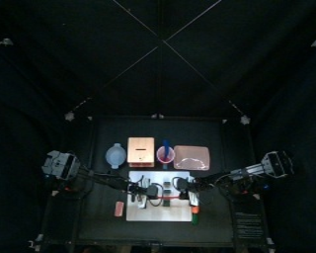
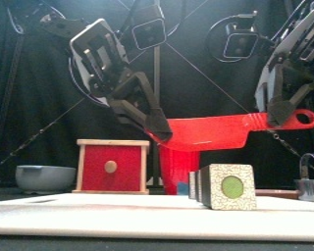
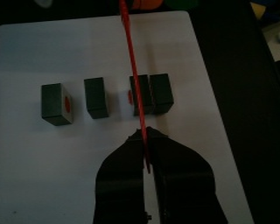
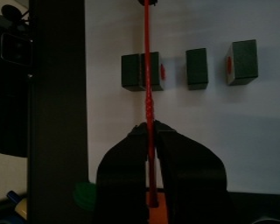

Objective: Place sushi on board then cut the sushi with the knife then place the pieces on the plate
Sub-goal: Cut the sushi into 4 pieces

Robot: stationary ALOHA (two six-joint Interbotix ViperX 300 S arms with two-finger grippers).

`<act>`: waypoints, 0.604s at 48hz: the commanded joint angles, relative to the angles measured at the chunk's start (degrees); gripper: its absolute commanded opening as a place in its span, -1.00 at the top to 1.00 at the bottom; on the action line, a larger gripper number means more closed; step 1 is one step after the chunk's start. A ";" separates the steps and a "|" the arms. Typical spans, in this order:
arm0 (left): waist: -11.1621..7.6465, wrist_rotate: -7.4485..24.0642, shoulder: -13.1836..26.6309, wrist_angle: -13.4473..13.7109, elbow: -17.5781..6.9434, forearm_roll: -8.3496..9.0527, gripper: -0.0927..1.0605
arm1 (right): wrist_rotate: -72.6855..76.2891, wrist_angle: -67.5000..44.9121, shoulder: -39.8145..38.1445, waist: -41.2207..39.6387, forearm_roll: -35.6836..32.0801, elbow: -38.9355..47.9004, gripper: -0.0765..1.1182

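The sushi roll lies on the white board in separate dark green pieces: one end piece, a middle piece and a thicker block. In the front view the pieces stand in a row. A red toy knife hangs above them, held at both ends. My left gripper is shut on the blade end and my right gripper on the handle end. Seen edge-on, the blade crosses over the thicker block.
Behind the board stand a blue-grey bowl, the wooden box with a red drawer front, a red cup and the pink tray. A small orange toy lies at the board's right edge.
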 commanded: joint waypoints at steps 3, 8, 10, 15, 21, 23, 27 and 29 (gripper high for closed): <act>-1.05 0.09 -0.70 -0.44 -1.23 0.26 0.27 | -0.18 -0.70 -0.44 1.23 0.97 -0.62 0.43; -1.58 0.00 -0.62 -0.35 -1.23 -0.18 0.27 | -0.18 -0.70 0.44 2.02 1.67 -0.70 0.43; -1.76 0.00 -0.53 -0.44 -1.23 -0.53 0.27 | -0.18 -0.70 0.79 2.37 1.93 -0.79 0.43; -2.20 0.00 -0.35 -0.44 -1.23 -1.49 0.27 | -0.18 -0.70 1.67 2.90 2.55 -0.79 0.43; -2.20 0.00 0.35 -0.62 -1.49 -2.37 0.27 | -0.18 -0.70 2.64 2.99 2.55 -0.79 0.43; -2.20 0.09 0.70 -0.62 -1.67 -2.55 0.27 | -0.18 -0.79 2.81 2.99 2.64 -0.79 0.43; -2.37 0.09 1.23 -0.53 -2.02 -2.64 0.27 | -0.18 -0.79 3.25 3.16 2.72 -0.70 0.43; -2.37 0.18 1.49 -0.62 -2.11 -2.64 0.27 | -0.18 -0.79 3.43 3.16 2.72 -0.70 0.43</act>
